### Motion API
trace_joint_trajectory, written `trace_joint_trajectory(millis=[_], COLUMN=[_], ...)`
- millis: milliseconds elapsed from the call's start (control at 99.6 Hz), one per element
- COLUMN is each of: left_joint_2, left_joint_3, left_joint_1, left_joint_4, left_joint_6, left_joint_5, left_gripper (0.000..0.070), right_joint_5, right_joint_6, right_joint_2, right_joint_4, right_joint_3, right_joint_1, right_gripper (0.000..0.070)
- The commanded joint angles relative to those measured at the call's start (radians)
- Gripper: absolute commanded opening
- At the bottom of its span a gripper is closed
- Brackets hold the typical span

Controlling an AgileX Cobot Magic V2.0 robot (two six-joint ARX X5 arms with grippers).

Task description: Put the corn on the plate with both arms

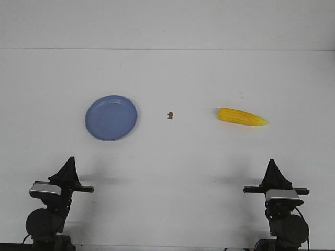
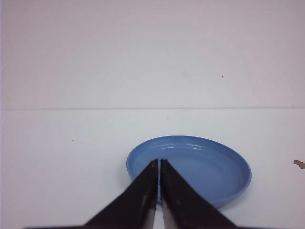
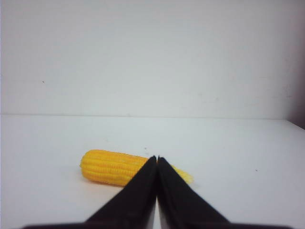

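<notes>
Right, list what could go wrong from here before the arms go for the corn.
1. The corn is round and lies loose on the table, so a closing grip may roll it away.
2. Both the right gripper and left gripper look shut; they must open first.
3. The plate sits far left of the corn, so a handover could drop it.

Only a brown speck (image 1: pixel 170 115) lies between corn (image 1: pixel 242 116) and plate (image 1: pixel 111 117).

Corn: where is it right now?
In the front view the corn lies on the table's right side, ahead of the right gripper, tip pointing right; a small brown speck separates it from the plate.
</notes>
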Motion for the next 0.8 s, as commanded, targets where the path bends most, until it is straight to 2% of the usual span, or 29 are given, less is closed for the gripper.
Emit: trace_joint_trajectory(millis=[0, 532, 793], left_joint_2=[-0.001, -0.001, -0.001], left_joint_3=[-0.019, -0.019, -0.01], left_joint_1=[0.001, 0.001, 0.001], left_joint_4=[0.012, 0.012, 0.01], left_joint_6=[-0.005, -0.005, -0.006], left_joint_5=[-0.002, -0.002, -0.002], left_gripper=[0.0013, 0.0013, 0.0013], right_joint_5=[0.0, 0.0, 0.0], right_joint_6=[0.013, 0.014, 0.014], right_joint_2=[0.0, 0.0, 0.0], right_joint_4=[0.009, 0.01, 0.163], right_joint_3=[-0.002, -0.002, -0.002], right_joint_1=[0.001, 0.001, 0.001], right_gripper=[0.0, 0.0, 0.0])
